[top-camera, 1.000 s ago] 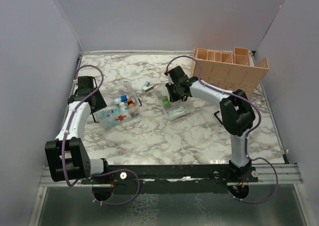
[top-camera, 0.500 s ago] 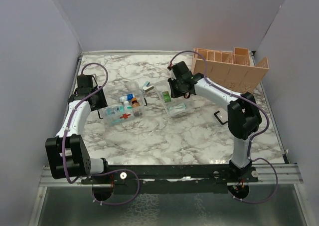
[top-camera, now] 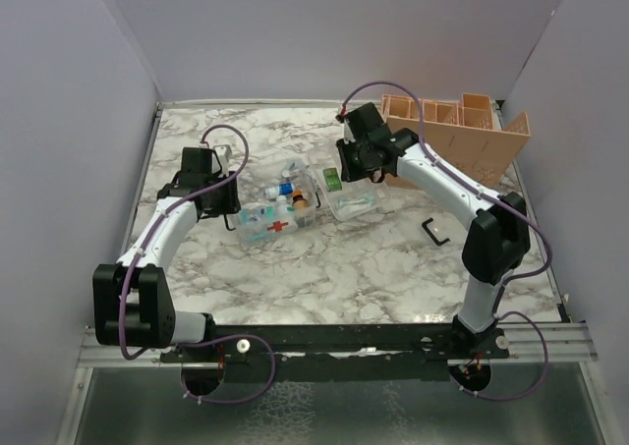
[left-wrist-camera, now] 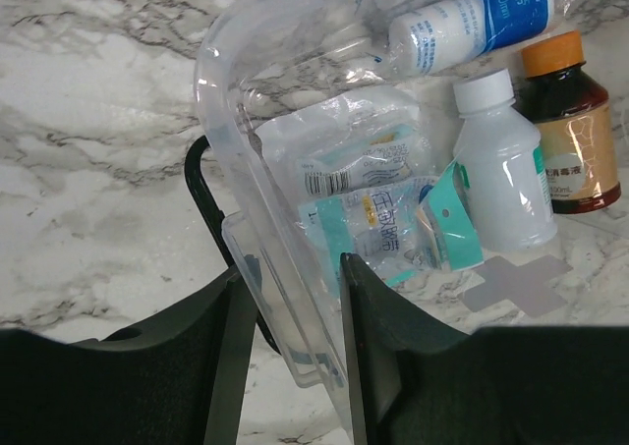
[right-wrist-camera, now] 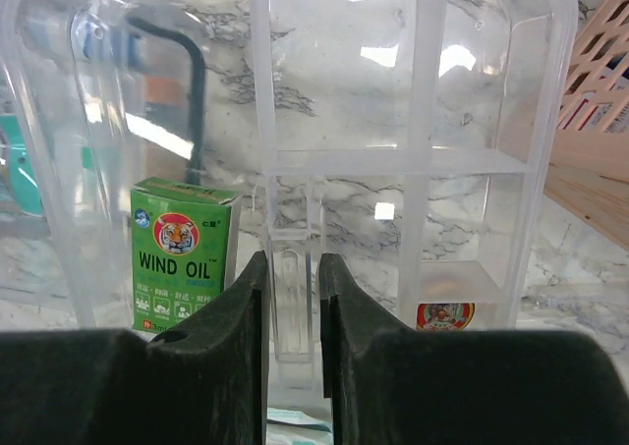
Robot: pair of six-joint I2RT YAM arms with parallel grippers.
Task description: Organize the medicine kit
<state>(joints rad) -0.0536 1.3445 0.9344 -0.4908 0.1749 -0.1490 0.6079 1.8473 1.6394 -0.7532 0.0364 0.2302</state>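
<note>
The medicine kit (top-camera: 277, 214) is a clear box with a red cross, lying at the table's middle with bottles and sachets inside. My left gripper (top-camera: 228, 201) is at its left end. In the left wrist view the left gripper (left-wrist-camera: 295, 268) is part open around the kit's clear wall (left-wrist-camera: 236, 91) beside its black handle (left-wrist-camera: 201, 194). Inside lie a white bottle (left-wrist-camera: 501, 170), a brown bottle (left-wrist-camera: 575, 131) and sachets (left-wrist-camera: 373, 209). My right gripper (top-camera: 346, 177) (right-wrist-camera: 292, 260) is shut on the tab of a clear divided tray (top-camera: 359, 199) (right-wrist-camera: 413, 160). The tray holds a green Wind Oil box (right-wrist-camera: 182, 253) and a small round tin (right-wrist-camera: 444, 314).
A peach slotted organizer (top-camera: 452, 136) (right-wrist-camera: 600, 101) stands at the back right, close behind the right arm. A loose black handle piece (top-camera: 433, 231) lies on the marble right of the tray. Enclosure walls run along both sides and the back.
The left gripper has narrowed onto the kit's wall and moved it right. The right arm has lifted the divided tray.
</note>
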